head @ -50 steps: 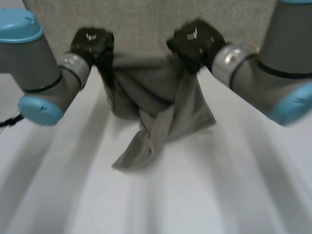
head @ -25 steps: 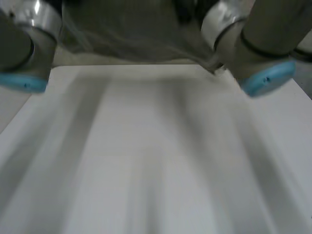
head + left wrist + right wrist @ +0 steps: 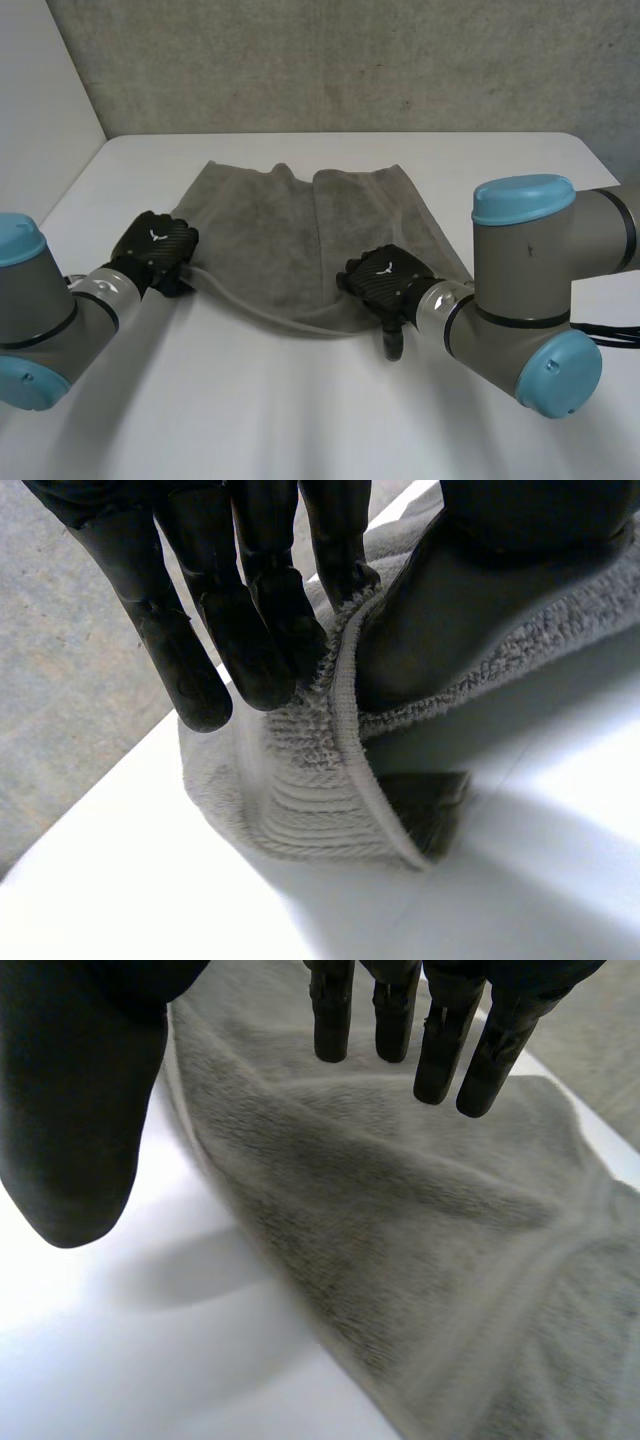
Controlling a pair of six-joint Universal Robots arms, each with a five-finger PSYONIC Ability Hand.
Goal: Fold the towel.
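Grey terry towel [image 3: 300,240], spread mostly flat but rumpled on the white table [image 3: 320,420], toward its far half, with a lengthwise ridge running down the middle and an uneven, notched far edge. Near edge is hemmed and sags in a curve from the near-left corner to the near-right one. Near-left corner is raised off the table and curled over on itself, hem showing; near-right part lies loose with soft wrinkles.
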